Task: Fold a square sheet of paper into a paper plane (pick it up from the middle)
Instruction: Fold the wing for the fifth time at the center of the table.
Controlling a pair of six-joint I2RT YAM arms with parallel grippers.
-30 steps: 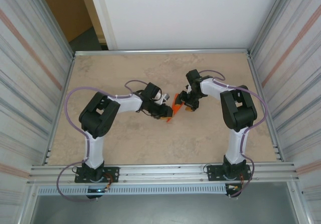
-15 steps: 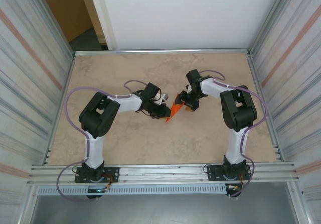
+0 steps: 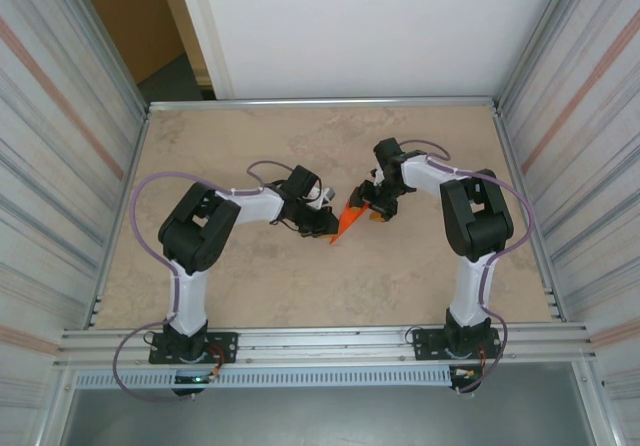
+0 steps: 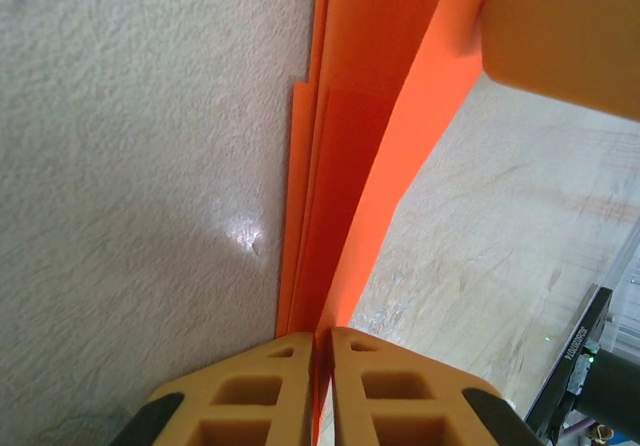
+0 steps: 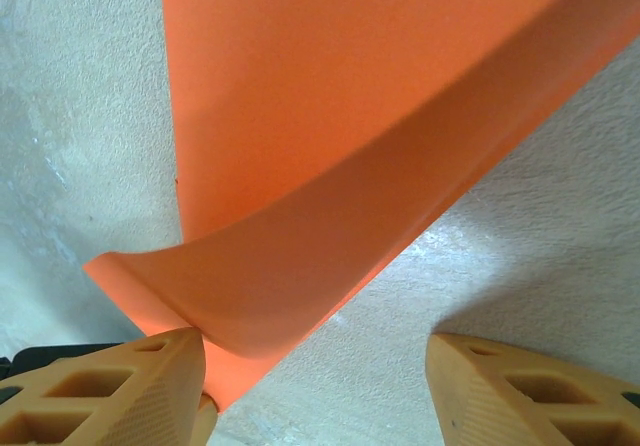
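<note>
**Gripping the paper plane [image 3: 346,222] near the middle of the table [image 3: 250,286]**

Seen from the top external camera, the orange paper is a narrow, pointed shape. It sits between the two grippers, with its tip toward the near side and a little to the left. The left gripper [image 3: 326,225] meets it from the left at the lower end. The right gripper [image 3: 372,207] sits at its upper right end.

In the left wrist view, the left gripper [image 4: 322,391] has its two tan fingers [image 4: 255,401] pressed together on the paper [image 4: 350,166], with only the thin orange edge between them. Above the fingers, the paper runs away as several stacked layers with stepped edges. One side lies against the pale table surface and the other flap rises toward the upper right. A blurred tan block [image 4: 565,36], the same colour as the fingers, overlaps the paper's far end.

In the right wrist view, the right gripper [image 5: 315,391] has its fingers [image 5: 525,396] wide apart. A broad orange flap [image 5: 350,116] curves down between them. Its rolled lower corner touches the finger at the left of that view, and the other finger stands clear of it over bare table.
</note>
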